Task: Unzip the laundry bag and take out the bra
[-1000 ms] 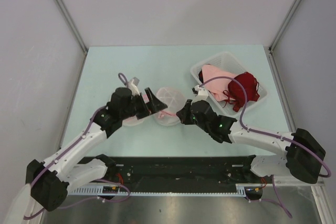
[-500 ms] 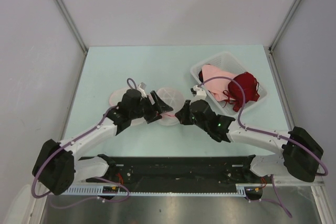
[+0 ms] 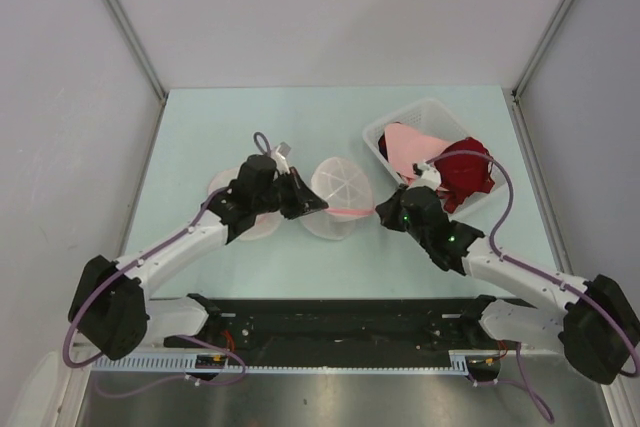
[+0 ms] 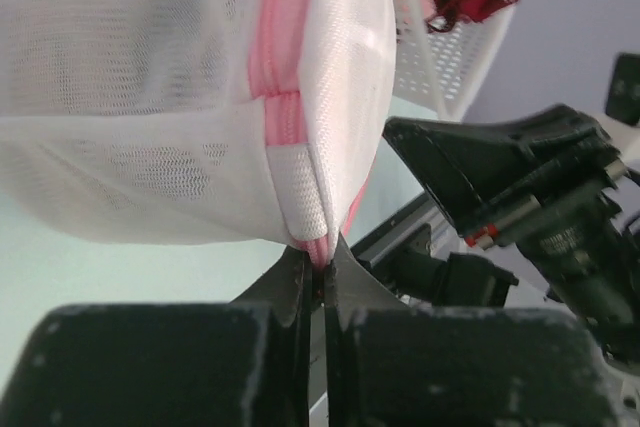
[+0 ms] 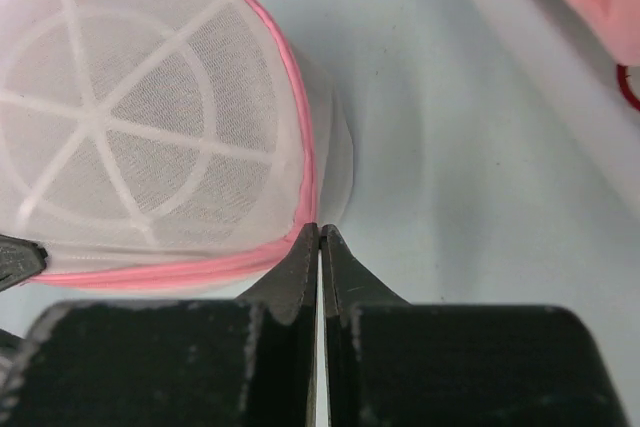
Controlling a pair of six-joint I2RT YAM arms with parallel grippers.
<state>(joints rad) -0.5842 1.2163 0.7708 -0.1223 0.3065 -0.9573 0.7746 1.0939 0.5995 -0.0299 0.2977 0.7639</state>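
Observation:
The laundry bag (image 3: 340, 182) is a round white mesh drum with pink zipper trim, lying at the table's middle between both arms. My left gripper (image 3: 320, 207) is shut on the bag's left edge; in the left wrist view its jaws (image 4: 322, 257) pinch the pink trim below the white tab, with the bag (image 4: 150, 97) filling the upper frame. My right gripper (image 3: 380, 215) is shut at the bag's right side. Its jaws (image 5: 320, 232) meet on the pink zipper line (image 5: 170, 272) under the bag's spoked face (image 5: 150, 117). A pink strip (image 3: 350, 212) stretches taut between the grippers. The bra is hidden.
A white slotted basket (image 3: 430, 112) stands at the back right, holding a pale pink garment (image 3: 408, 142) and a dark red garment (image 3: 465, 167), close behind my right arm. A pale round piece (image 3: 218, 187) lies under my left arm. Grey walls enclose the table.
My left gripper has gone from open to shut on the bag's trim. My right gripper has moved right, drawing the pink zipper line out, and the bag has shifted slightly right.

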